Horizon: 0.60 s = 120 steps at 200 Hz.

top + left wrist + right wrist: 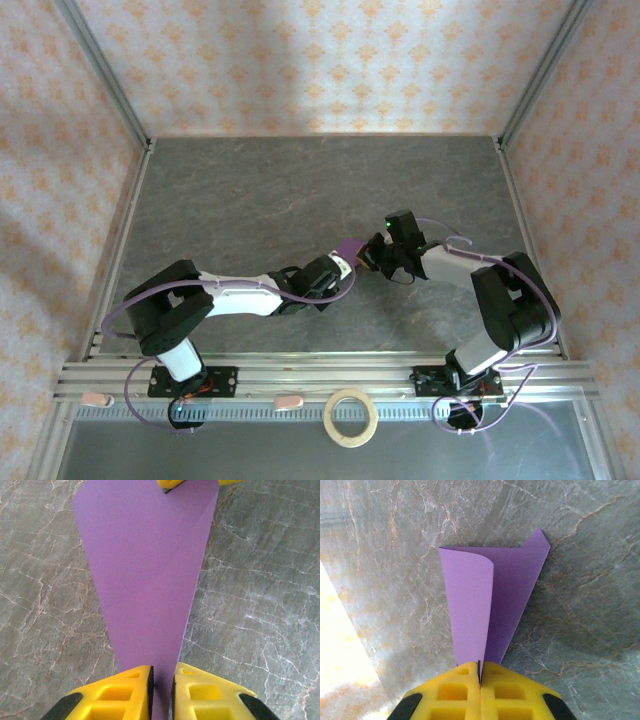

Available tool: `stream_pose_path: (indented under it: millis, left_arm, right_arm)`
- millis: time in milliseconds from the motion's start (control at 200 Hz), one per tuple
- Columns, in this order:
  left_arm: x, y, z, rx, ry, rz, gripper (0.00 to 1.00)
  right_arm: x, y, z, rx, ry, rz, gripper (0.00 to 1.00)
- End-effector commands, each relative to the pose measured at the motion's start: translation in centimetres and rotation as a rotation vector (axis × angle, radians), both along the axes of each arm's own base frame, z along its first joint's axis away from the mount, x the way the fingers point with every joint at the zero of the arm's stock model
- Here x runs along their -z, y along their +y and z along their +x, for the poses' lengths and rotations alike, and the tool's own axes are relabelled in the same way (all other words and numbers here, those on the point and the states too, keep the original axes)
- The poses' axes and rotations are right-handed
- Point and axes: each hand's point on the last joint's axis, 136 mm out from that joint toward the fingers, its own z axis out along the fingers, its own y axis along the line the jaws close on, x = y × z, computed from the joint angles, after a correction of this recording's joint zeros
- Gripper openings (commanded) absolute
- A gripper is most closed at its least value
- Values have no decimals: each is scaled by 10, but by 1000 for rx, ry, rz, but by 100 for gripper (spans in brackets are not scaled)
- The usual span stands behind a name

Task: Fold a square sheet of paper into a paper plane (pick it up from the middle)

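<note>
Purple paper (145, 570), part folded, at middle of surface (250, 190). Left pincer (162, 680) clenched on narrow tip; paper stretches away toward 12 o'clock. Right pincer (480, 672) clenched on paper too, from 3 o'clock side.

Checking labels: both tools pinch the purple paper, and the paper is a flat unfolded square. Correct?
One part is wrong. The left tool and right tool do both pinch the paper, but it is not a flat square. The right wrist view shows it folded into a tapering wedge, with one flap curling over another.
</note>
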Motion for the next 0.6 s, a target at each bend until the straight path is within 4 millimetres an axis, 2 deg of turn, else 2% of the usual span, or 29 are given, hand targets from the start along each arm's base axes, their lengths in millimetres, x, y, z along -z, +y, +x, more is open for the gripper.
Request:
stream_pose_path:
  millis: [0,305,470,525,596]
  left_arm:
    - [0,-1,3,0,-15,32,15]
    - [3,-2,0,14,-9,33,0]
    - [2,-3,0,14,-4,23,0]
    - [2,-5,-1,14,2,16,0]
    - [1,-6,-2,7,17,-1,0]
  right_arm:
    - [-13,6,4,-14,-36,22,0]
    - [-14,6,5,-17,-37,23,0]
    - [-18,6,6,-19,-50,18,0]
    - [-22,4,9,-9,-70,8,6]
    - [-29,-6,12,13,-102,-35,22]
